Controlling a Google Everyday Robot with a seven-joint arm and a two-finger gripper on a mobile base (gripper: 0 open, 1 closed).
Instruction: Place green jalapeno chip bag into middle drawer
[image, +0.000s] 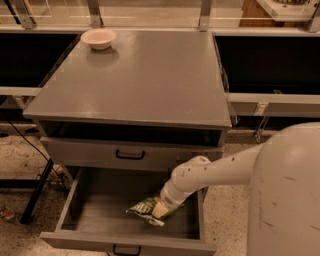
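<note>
The middle drawer (95, 212) is pulled out wide at the bottom of the grey cabinet. The green jalapeno chip bag (144, 206) is inside it, right of the middle, low over or on the drawer floor; I cannot tell which. My gripper (159, 210) reaches down into the drawer from the right on a white arm (220, 170). It is shut on the right end of the bag. The wrist hides most of the fingers.
A small cream bowl (98, 38) sits at the back left of the cabinet top (145, 85). A shut drawer front with a black handle (130, 155) lies just above the open drawer. A black stand leg (35, 192) slants at the left. The floor is speckled.
</note>
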